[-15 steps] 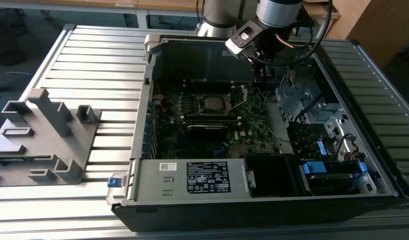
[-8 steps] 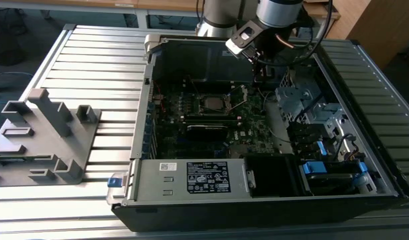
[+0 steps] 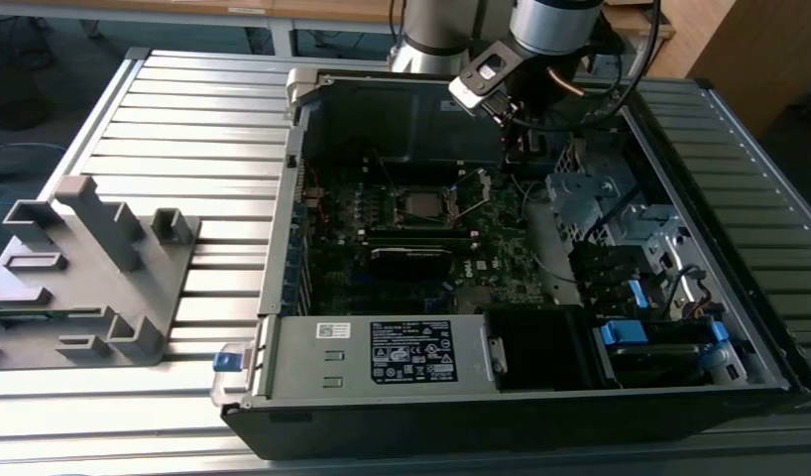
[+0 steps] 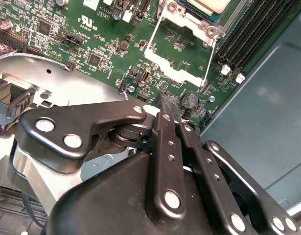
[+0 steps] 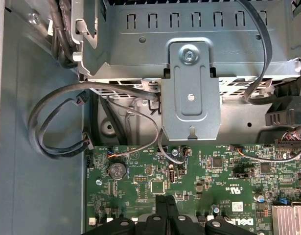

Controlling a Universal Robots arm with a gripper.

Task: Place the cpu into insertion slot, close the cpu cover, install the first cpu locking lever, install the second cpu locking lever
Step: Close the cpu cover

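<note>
The cpu (image 3: 423, 204) sat in the insertion slot (image 3: 425, 188) with its pale metal top up; its edge also showed in the second wrist view (image 4: 211, 4). The cpu cover (image 4: 162, 61) was swung open, off the chip, and its silver frame stuck out from the slot toward the claw. Thin silver rods ran along the frame's two sides. Couldn't tell if those were the locking levers.

The gripper (image 4: 168, 103) had its two black fingers pressed together, with nothing between them. The tip was just past the open cover's outer edge and apart from the slot. It was right beside a coin cell battery (image 4: 189, 99). Contact with the green motherboard (image 4: 106, 39) was unclear. In the first wrist view the same closed fingertips (image 5: 166, 201) pointed over the board, with the battery (image 5: 116, 170) near them.

Long black memory slots (image 4: 248, 34) lay beside the insertion slot. A grey metal drive bracket (image 5: 191, 88) and looped black cables (image 5: 57, 122) sat further out from the slot, past the gripper.

In the exterior view the arm (image 3: 554, 25) reached into the open computer case (image 3: 379, 109), on the exterior view's right of the slot. The power supply (image 3: 379, 352) filled the case end well apart from the slot. The case lay on a slatted metal table (image 3: 180, 129), and a grey plastic fixture (image 3: 88, 268) stood outside it.
</note>
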